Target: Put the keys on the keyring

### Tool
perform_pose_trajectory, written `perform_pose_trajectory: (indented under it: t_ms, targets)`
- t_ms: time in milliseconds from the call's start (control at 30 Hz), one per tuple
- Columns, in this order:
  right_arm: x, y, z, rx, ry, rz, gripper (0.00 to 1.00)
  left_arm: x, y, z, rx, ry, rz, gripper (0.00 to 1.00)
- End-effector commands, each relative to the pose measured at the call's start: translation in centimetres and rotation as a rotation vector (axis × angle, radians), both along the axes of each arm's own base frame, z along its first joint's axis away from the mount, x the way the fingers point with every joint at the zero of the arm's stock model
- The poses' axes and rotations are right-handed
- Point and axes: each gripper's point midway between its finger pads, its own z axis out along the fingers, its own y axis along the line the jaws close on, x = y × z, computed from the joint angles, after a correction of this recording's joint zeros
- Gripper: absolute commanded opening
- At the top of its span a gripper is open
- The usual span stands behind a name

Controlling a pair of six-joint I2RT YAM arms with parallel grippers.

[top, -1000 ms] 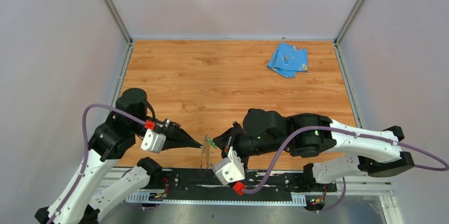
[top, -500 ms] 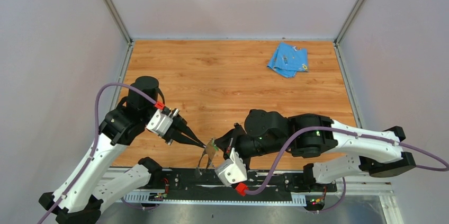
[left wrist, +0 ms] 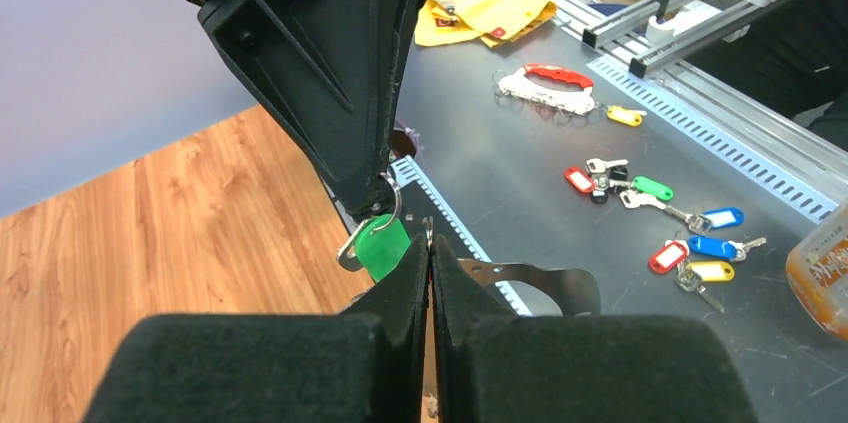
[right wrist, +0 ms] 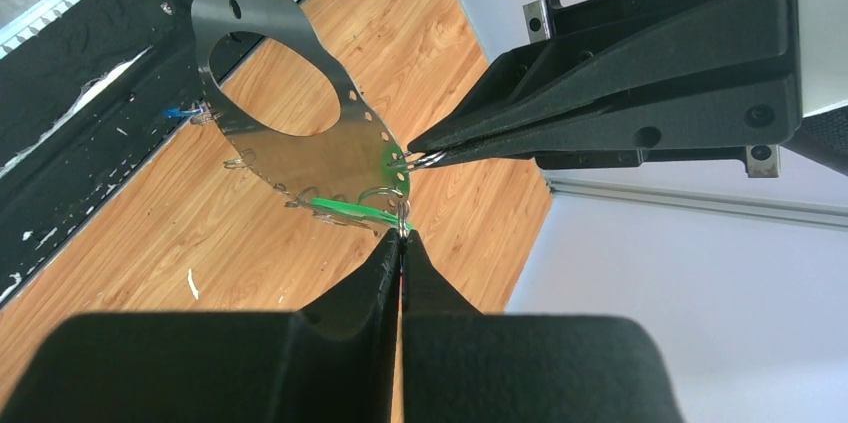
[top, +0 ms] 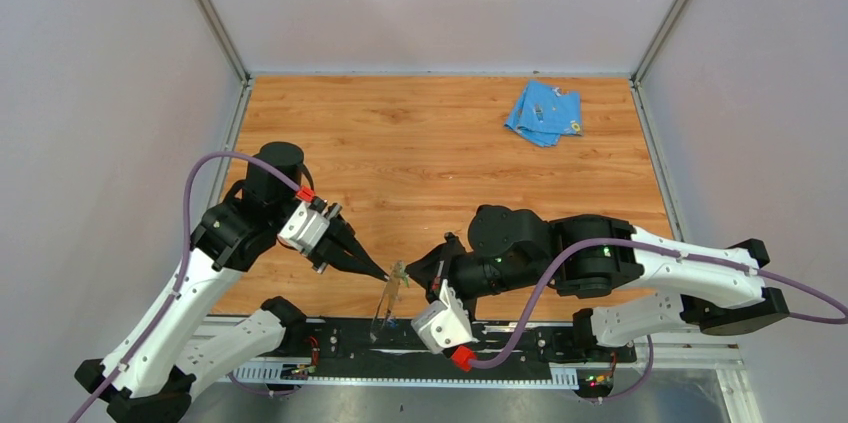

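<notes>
Low at frame centre, brace the large grey oval metal keyring (top: 384,301) in the clenched left claw (top: 381,274); ease the small green-headed key (left wrist: 382,248), gripped by right claw (top: 414,276), on slowly.

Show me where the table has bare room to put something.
Bare wooden table: far left and middle, bordered far right by the folded light-blue cloth. Crowded: near-edge centre, where left hand and right hand meet at the grey metal oval keyring and green-headed key.

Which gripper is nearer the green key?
Right. The right gripper is shut with the green key hanging from its tips. The left gripper is clamped on the edge of the keyring, just beside the key, apparently not gripping it.
</notes>
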Motion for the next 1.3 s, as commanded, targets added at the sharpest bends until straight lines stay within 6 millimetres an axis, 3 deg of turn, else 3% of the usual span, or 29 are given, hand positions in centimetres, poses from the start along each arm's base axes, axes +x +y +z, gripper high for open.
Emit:
perform_pose_trajectory:
  t_ms: [0, 533, 1267]
  targets:
    - [-0.8, 0.2, 0.4, 0.024, 0.012, 0.030, 0.00, -0.6, 0.1, 0.8, -0.015, -0.002, -0.030, 0.00]
    - [-1.1, 0.5, -0.6, 0.000, 0.021, 0.042, 0.00, -0.4, 0.1, 1.1, -0.015, -0.021, -0.008, 0.00]
    - [-1.2, 1.2, -0.2, 0.029, 0.014, 0.052, 0.00, -0.3, 0.2, 1.1, -0.019, -0.039, 0.005, 0.00]
